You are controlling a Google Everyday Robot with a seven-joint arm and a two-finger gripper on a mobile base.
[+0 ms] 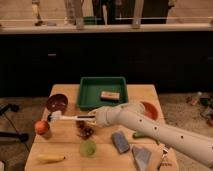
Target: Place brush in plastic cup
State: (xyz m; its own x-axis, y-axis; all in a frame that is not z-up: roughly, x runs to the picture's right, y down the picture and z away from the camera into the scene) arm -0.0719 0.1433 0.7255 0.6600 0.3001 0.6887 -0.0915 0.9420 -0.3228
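The brush (67,118) sits clamped level in my gripper (95,119) — bristles left, above the table (67,95) — so I should tip its head down squarely over the plastic cup (88,147) just below before letting go.
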